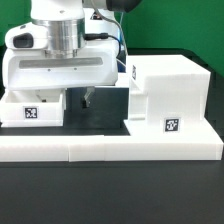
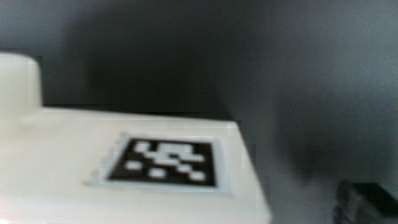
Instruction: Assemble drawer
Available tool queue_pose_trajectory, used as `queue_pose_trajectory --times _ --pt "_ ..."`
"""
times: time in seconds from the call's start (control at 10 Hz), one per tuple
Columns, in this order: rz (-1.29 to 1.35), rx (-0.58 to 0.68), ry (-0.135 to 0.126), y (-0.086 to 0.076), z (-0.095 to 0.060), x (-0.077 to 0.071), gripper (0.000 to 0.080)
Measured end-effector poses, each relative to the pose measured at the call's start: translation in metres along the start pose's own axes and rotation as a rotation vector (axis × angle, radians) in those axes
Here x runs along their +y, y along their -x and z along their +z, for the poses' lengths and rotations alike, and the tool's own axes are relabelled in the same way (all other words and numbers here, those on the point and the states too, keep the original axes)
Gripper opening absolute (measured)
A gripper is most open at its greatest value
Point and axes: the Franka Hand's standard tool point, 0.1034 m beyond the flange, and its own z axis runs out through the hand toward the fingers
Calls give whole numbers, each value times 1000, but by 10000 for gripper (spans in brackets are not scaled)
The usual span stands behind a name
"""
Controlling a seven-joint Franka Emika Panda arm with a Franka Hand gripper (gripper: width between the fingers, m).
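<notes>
The drawer's tall white housing point(image 1: 165, 88) stands at the exterior view's right, with a square tag point(image 1: 173, 125) on its near face. A shallow white tray point(image 1: 32, 108) with a tag lies at the left, under the arm's big white hand. My gripper point(image 1: 85, 101) hangs low over the dark table, astride that tray's right wall and left of the housing. Both finger tips show there. The wrist view is blurred: it shows a white tagged surface point(image 2: 169, 160) close below and one dark finger point(image 2: 368, 203) at the corner. The jaws stand wide open.
The long low white L-shaped border wall point(image 1: 110, 149) runs along the front of the parts. A narrow strip of dark table point(image 1: 100, 112) lies between the tray and the housing. A green edge point(image 1: 160, 50) shows behind.
</notes>
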Motion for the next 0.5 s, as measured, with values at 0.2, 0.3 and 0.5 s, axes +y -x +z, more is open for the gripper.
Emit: queue_pose_trajectory --times 0.2,0.3,0.5 --pt "0 0 0 0 0 0 275" --pt "0 0 0 0 0 0 275" --pt "0 0 0 0 0 0 140"
